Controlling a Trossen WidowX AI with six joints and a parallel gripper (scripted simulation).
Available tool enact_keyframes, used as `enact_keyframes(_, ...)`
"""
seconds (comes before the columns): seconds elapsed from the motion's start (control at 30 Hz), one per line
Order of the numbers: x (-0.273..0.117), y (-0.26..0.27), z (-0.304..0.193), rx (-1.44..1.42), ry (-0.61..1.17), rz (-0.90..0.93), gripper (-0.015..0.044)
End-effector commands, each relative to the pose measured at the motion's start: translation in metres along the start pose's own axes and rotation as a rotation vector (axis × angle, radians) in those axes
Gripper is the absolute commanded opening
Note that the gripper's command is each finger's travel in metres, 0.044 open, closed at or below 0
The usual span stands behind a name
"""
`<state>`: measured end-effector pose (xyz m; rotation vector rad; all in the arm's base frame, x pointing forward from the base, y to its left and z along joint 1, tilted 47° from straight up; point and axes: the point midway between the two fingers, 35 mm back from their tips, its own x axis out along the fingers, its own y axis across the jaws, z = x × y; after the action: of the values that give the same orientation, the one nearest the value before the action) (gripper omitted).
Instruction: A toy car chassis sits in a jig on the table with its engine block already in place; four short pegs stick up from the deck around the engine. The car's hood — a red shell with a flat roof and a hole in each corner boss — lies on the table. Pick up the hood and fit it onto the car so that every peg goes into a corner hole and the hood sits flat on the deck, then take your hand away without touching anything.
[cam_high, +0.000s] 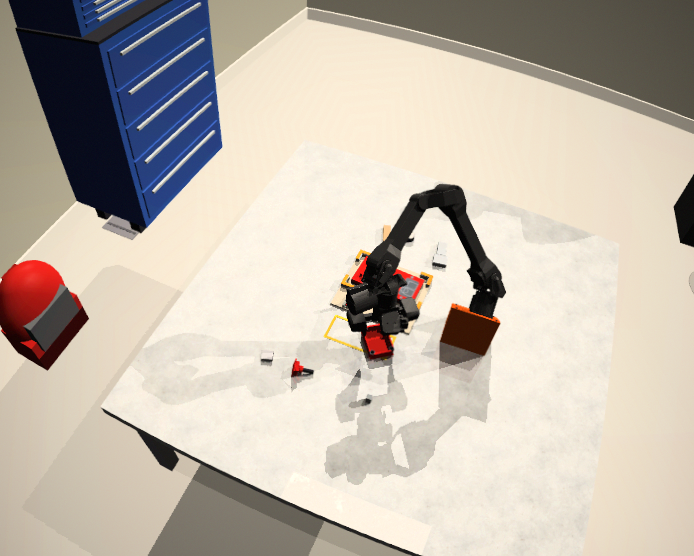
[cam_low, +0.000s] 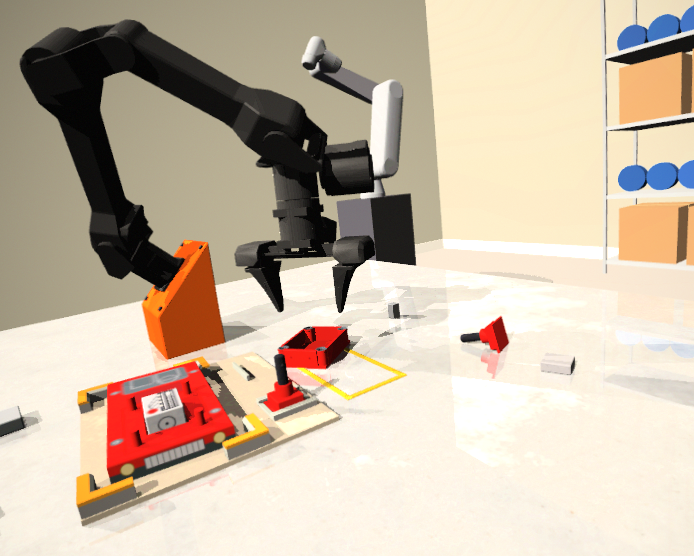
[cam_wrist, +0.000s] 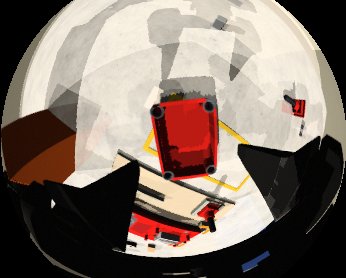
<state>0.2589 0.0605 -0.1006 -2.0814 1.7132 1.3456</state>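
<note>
Hood (cam_high: 378, 342) (cam_low: 315, 346) (cam_wrist: 186, 137) seemingly below open tool (cam_high: 383, 330) (cam_low: 311, 311) (cam_wrist: 191, 158)

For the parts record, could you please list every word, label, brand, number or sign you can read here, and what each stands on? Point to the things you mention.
No readable text, brand, number or sign shows in any view.
Engine block (cam_low: 163, 411): grey and red markings on top, too small to make out as lettering.
Car chassis (cam_low: 124, 431): printed shapes and stripes, no legible characters.
Hood (cam_high: 377, 341) (cam_low: 315, 350) (cam_wrist: 185, 130): none seen.
Blue drawer cabinet (cam_high: 104, 115): none seen.
</note>
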Motion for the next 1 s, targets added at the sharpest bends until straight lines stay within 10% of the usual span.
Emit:
enact_keyframes(0.0,-0.038,-0.001,-0.001,0.015,-0.002,-0.02,0.044)
enact_keyframes(0.53,-0.03,-0.003,0.0,0.004,-0.005,-0.025,0.044)
enact_keyframes(0.97,-0.01,0.003,-0.01,-0.02,-0.709,0.065,0.044)
